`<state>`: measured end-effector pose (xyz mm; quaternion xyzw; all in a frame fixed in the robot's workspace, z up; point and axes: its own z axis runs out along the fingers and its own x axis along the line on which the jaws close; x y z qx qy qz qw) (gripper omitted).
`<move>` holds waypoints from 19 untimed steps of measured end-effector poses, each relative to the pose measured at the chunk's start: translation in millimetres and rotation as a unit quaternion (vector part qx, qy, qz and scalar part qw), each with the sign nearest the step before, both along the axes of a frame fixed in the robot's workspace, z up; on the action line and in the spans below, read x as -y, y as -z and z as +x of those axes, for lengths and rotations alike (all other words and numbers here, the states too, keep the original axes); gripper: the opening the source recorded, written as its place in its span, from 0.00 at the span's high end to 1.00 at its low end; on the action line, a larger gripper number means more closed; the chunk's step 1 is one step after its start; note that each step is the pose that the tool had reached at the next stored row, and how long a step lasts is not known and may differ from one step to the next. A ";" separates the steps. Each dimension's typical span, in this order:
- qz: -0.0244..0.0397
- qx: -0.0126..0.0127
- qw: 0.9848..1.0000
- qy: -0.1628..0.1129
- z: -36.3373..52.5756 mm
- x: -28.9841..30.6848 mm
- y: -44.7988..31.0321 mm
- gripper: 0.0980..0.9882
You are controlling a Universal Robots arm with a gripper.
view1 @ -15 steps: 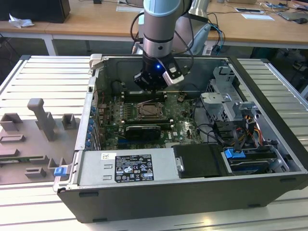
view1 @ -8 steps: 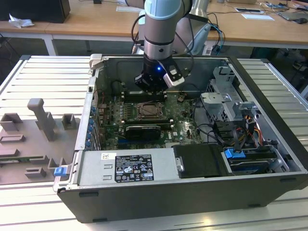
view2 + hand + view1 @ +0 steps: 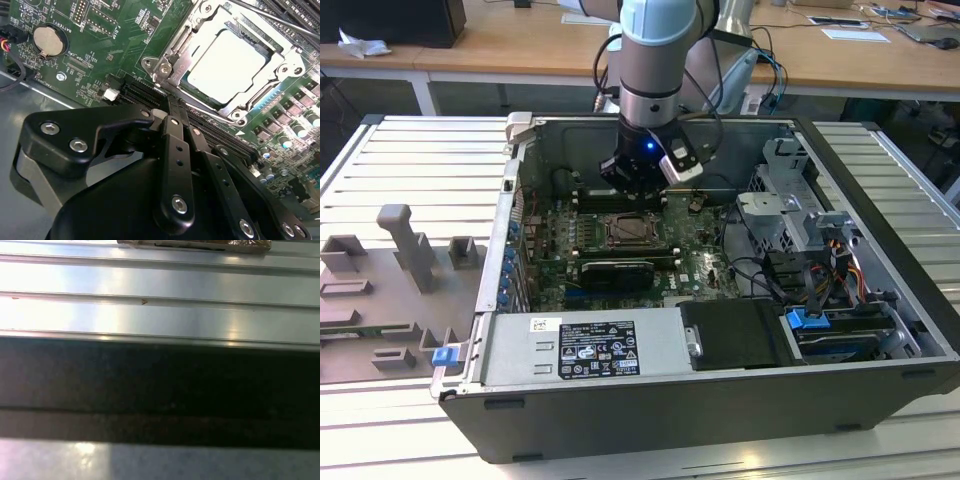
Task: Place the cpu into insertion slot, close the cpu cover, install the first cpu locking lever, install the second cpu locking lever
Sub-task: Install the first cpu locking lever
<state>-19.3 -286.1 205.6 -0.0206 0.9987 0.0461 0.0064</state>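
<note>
In the exterior view my gripper (image 3: 635,188) hangs inside the open computer case, just behind the insertion slot (image 3: 632,232) on the green board. In the second wrist view the cpu (image 3: 227,65) lies in the slot with its silvery face up. The cpu cover (image 3: 287,61) lies flat around it, and the slot's metal rim (image 3: 235,115) shows at the edge. A thin lever rod (image 3: 280,20) runs past the slot's far side. My gripper (image 3: 170,105) is shut with nothing seen between its black fingers. Its tips sit over a black card slot, just off the slot's corner.
A coin battery (image 3: 48,41) and black card slots (image 3: 137,92) lie beside the gripper. A black expansion card (image 3: 615,270), the power supply (image 3: 580,345) and a drive cage (image 3: 800,215) crowd the case. Grey fixtures (image 3: 410,250) stand on the ribbed table (image 3: 160,315).
</note>
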 end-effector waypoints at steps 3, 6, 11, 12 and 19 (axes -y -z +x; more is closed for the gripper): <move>0.000 0.000 1.000 0.000 0.0 0.0 0.6 0.99; -0.001 0.000 1.000 0.000 0.0 0.0 1.3 0.99; -0.004 0.000 1.000 0.002 0.5 0.6 2.0 0.99; -0.005 0.000 1.000 0.003 0.7 1.1 2.4 0.99; -0.002 0.000 1.000 0.003 0.7 1.4 3.9 0.99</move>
